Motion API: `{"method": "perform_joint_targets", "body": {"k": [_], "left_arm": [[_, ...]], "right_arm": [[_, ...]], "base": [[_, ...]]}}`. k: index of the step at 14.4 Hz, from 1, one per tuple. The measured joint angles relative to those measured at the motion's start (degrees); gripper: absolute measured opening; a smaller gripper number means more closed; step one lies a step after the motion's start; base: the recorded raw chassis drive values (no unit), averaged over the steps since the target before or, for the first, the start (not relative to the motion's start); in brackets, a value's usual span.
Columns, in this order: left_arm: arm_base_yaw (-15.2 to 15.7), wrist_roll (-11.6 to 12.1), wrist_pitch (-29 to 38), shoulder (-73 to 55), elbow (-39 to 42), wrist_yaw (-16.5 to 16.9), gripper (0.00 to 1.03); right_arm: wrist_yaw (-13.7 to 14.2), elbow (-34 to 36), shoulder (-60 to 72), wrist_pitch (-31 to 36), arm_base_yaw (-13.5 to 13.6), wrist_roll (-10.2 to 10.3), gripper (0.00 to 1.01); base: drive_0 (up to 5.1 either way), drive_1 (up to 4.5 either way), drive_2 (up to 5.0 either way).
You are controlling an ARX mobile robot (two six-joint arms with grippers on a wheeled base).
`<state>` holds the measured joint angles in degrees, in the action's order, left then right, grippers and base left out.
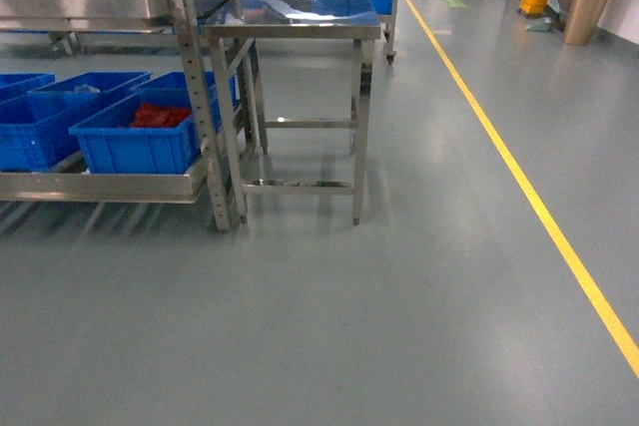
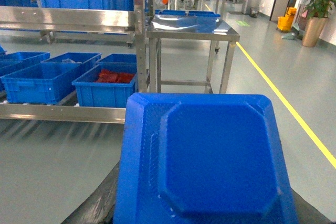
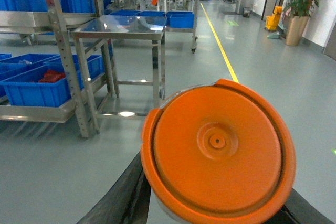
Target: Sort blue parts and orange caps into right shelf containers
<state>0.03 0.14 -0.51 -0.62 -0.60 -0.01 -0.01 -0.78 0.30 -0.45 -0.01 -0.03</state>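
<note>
Steel surface [image 1: 300, 12] stands just right of the shelf [image 1: 195, 87]; neither claw shows in the head view. Blue crates [image 1: 135, 137] sit on the shelf's lowest tier; drive close and square first. Left wrist: a blue part [image 2: 210, 156] fills the lower middle of the view, claw fingers showing beside it. Right wrist: an orange cap [image 3: 218, 148] there, claw fingers showing too. Grey floor [image 1: 399, 296], yellow line [image 1: 529, 197].
</note>
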Motion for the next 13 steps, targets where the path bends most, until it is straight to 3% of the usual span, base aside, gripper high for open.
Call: {"method": "perform_joint_targets", "body": {"k": [13], "left_arm": [[0.0,0.0,0.1,0.0,0.0,-0.1,0.43]], "right_arm": [[0.0,0.0,0.0,0.1,0.0,0.0,0.42]], "base": [[0.0,4.17,-4.2]]}}
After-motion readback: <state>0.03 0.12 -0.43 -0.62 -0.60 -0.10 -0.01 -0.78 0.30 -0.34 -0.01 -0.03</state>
